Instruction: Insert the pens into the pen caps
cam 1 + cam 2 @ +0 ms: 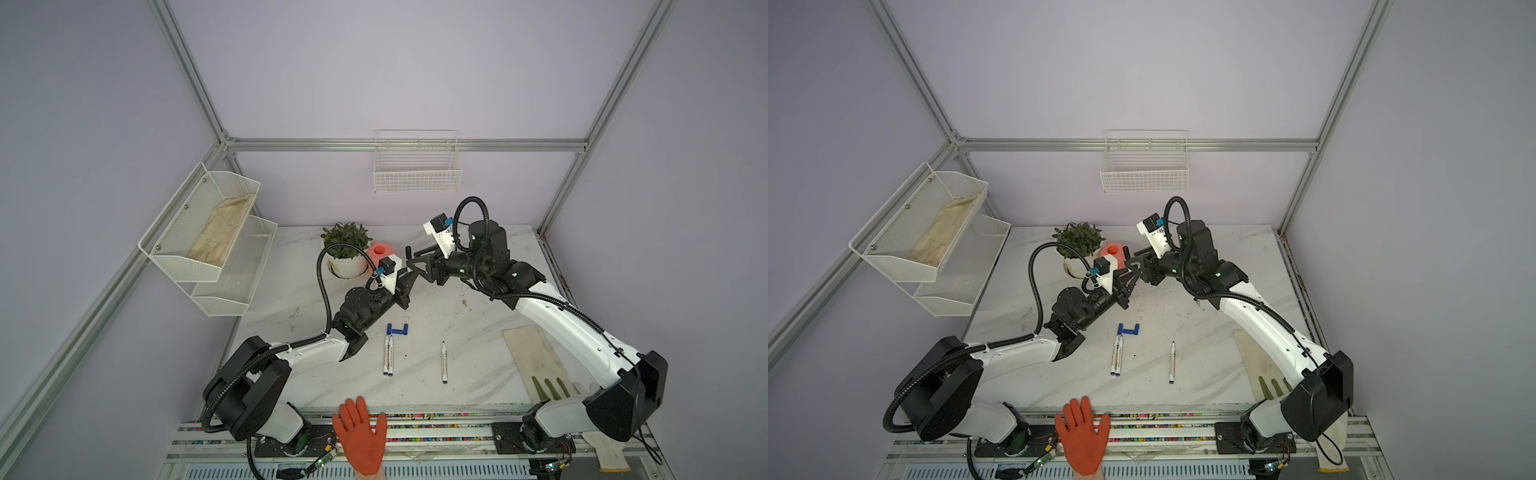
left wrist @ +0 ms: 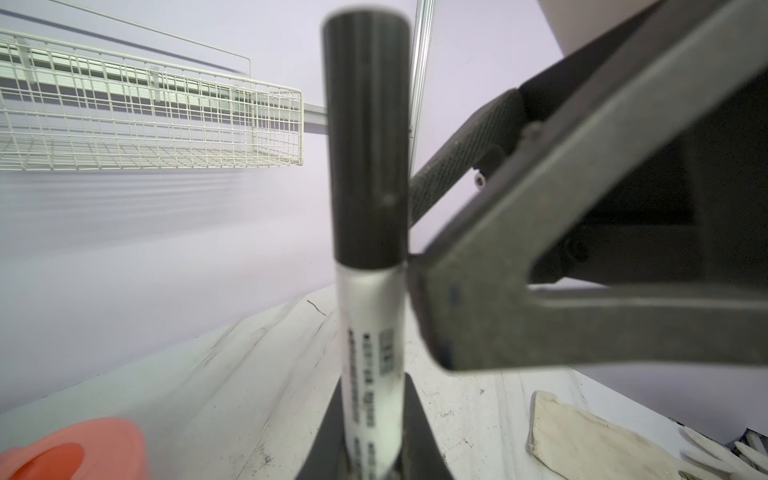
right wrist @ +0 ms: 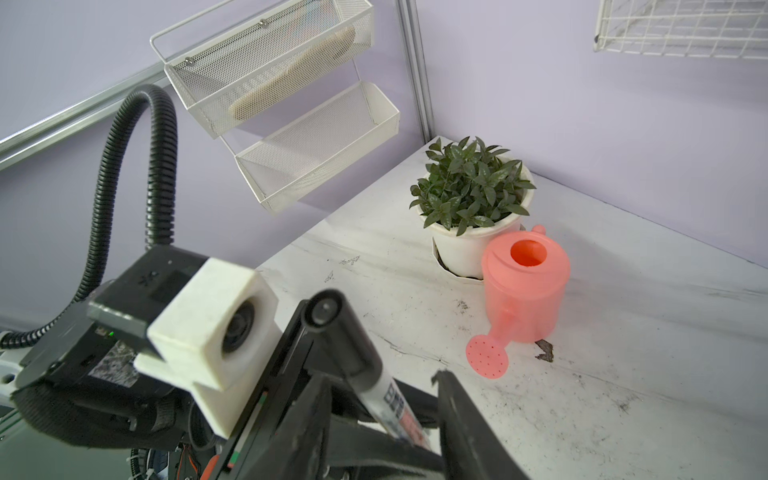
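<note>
The black pen point(image 2: 370, 353) is held clenched in the left fingers point(image 2: 415, 432), its black cap point(image 2: 365, 145) seemingly seated; the right fingers point(image 2: 540, 324) are spread loose beside it. Three blue pens point(image 1: 388, 357) are left uncapped on the desk point(image 1: 478, 332), blue caps point(image 1: 399, 331) at their twelve o'clock.

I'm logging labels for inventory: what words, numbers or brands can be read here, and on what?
None is legible.
Black-capped white marker pen: dark barrel print, too blurred.
Two white blue-ended pens lying together: print too small.
Single white blue-ended pen: print too small.
</note>
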Controlling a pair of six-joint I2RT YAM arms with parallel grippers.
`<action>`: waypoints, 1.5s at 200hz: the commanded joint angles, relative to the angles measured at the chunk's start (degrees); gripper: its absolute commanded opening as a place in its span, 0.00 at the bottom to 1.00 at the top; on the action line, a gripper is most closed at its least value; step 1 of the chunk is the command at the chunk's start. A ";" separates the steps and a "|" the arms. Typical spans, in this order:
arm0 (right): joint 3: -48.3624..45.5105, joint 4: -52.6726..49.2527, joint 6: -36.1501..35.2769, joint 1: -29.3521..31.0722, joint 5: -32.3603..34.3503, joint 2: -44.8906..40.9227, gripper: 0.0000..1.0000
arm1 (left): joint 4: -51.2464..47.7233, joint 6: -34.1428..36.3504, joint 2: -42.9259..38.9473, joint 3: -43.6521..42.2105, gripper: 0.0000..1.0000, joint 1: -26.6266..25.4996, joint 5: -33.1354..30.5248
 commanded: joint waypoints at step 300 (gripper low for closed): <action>-11.47 1.86 15.88 -1.21 -19.64 8.34 0.00 | -2.92 -6.67 -10.63 12.65 0.00 5.76 -9.89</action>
